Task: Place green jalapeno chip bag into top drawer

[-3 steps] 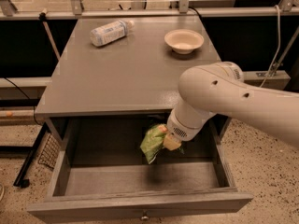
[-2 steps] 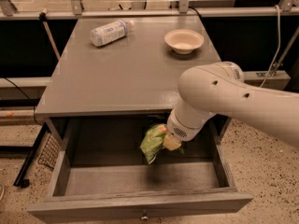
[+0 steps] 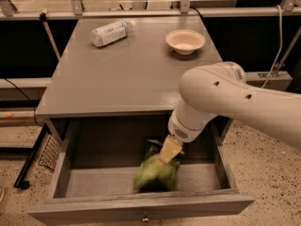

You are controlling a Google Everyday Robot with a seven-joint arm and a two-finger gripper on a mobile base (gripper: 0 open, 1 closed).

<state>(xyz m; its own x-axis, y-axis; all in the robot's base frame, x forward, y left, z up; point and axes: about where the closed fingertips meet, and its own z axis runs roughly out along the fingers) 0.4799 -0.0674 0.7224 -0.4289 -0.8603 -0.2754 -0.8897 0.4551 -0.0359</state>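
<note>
The green jalapeno chip bag [image 3: 157, 173] is a blurred light-green shape low inside the open top drawer [image 3: 141, 206], near its front middle. My gripper [image 3: 169, 150] hangs from the white arm and reaches down into the drawer. Its tan tip is right at the bag's upper edge. The bag is no longer held and is dropping free. The drawer is pulled out wide, and its small round knob [image 3: 145, 217] shows at the centre of its front.
On the grey table top [image 3: 127, 74] a white-labelled plastic bottle [image 3: 111, 32] lies at the back left and a white bowl [image 3: 185, 41] stands at the back right. A rail with cables runs behind the table. The floor is speckled.
The bag has moved down and toward the drawer's front and is now blurred. The gripper has opened and barely moved.
</note>
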